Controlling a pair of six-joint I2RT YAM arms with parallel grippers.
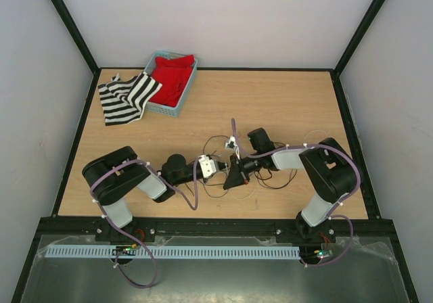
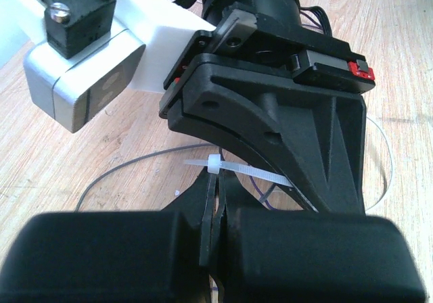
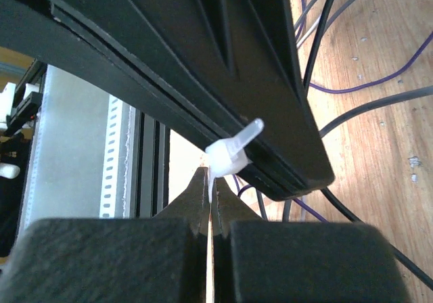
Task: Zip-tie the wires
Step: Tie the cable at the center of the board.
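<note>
Left gripper and right gripper both clamp the zip tie, apparently already threaded; cinching it around the wires remains.

Wood table w/ black frame, plain white walls on 3 sides.

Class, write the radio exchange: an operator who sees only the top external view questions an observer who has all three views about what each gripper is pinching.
Operator: My top view is blocked where it matters. What is pinched?
Observer: The left wrist view shows the zip tie, its head right at the closed tips of the left gripper.
Operator: And the other side?
Observer: Its own wrist view shows the right gripper shut on the strap just below the head.
</note>
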